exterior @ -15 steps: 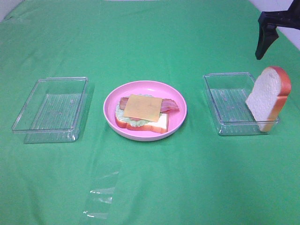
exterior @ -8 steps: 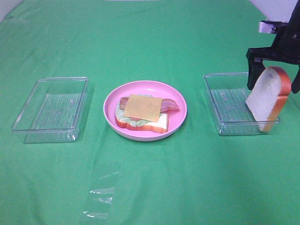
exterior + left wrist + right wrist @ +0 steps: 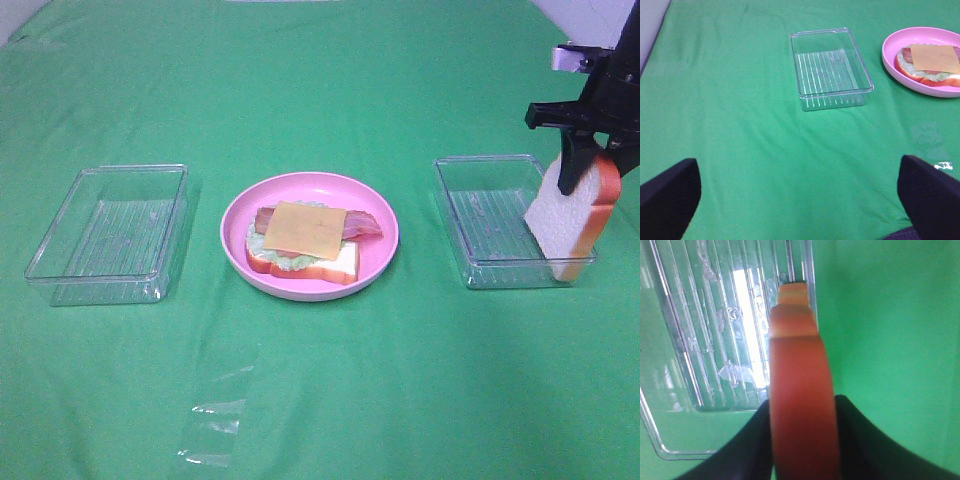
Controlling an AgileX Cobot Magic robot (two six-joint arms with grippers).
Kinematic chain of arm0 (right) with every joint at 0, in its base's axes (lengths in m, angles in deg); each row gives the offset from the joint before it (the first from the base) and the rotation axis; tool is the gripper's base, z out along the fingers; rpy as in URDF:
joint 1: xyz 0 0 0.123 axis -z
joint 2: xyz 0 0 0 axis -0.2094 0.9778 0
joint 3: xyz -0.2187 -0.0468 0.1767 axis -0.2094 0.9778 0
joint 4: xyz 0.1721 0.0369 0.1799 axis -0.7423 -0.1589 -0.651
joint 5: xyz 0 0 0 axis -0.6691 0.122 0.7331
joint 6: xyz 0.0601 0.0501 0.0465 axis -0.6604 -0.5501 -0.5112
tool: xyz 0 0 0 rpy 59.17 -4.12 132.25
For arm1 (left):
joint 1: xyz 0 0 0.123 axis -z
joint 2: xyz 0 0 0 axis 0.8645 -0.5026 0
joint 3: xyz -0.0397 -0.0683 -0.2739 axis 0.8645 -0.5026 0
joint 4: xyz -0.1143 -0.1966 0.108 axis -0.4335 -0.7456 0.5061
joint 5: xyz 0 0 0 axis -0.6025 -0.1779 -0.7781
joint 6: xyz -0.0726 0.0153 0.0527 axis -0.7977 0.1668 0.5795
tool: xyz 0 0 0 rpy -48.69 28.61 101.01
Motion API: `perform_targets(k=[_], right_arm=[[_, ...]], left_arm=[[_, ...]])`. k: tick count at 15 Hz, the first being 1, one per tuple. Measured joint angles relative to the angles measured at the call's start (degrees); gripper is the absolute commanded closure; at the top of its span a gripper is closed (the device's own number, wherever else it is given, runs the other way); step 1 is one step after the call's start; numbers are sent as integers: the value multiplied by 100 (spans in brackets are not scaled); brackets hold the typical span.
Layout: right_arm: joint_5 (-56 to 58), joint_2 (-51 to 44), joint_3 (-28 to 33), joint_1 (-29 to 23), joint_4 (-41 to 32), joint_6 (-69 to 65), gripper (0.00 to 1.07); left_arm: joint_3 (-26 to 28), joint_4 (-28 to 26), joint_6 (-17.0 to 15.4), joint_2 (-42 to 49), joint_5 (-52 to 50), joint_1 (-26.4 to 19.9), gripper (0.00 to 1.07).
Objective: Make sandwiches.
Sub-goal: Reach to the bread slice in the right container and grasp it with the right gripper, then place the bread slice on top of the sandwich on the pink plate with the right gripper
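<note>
Right gripper (image 3: 580,165) is down over the top of the upright bread slice (image 3: 568,212), one black finger in front of the white face, the other hidden behind the crust. In the right wrist view both black fingers (image 3: 860,440) press against the two sides of the orange-brown crust (image 3: 802,405), no gap showing, so the jaws are closed onto the slice, partly shut to its thickness. The slice stands tilted, its lower end in the right clear tray (image 3: 480,225), leaning on that tray's far-right wall, directly below the gripper.

Well off to that gripper's side, toward the table's middle, sits the pink plate (image 3: 380,215). On it is the partly built sandwich: bottom bread (image 3: 335,266), pale lettuce (image 3: 262,245), bacon strips (image 3: 362,226), and the yellow cheese slice (image 3: 304,229) on top. No top slice on it yet.

Left gripper (image 3: 800,200) is spread wide, dark fingertips (image 3: 670,192) at both lower corners of the left wrist view, nothing between them but green cloth (image 3: 740,125). Ahead of it lies the left clear tray (image 3: 860,65), and the pink plate is beyond that tray to one side. A crumpled clear film (image 3: 215,415) lies on the cloth nearer the camera than the plate.
</note>
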Motion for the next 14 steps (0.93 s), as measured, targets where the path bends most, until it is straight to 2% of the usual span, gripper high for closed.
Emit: perform_targets(k=[4, 5, 7, 8, 14], right_arm=[[0, 0, 0, 0, 6, -23, 77], [0, 0, 0, 0, 6, -23, 81], [0, 0, 0, 0, 6, -92, 102], [0, 0, 0, 0, 6, -109, 107], [6, -92, 0, 0, -241, -132, 107]], left_arm=[[0, 0, 0, 0, 0, 0, 7], [0, 0, 0, 0, 0, 0, 7], [0, 0, 0, 0, 0, 0, 7], [0, 0, 0, 0, 0, 0, 7], [0, 0, 0, 0, 0, 0, 7]])
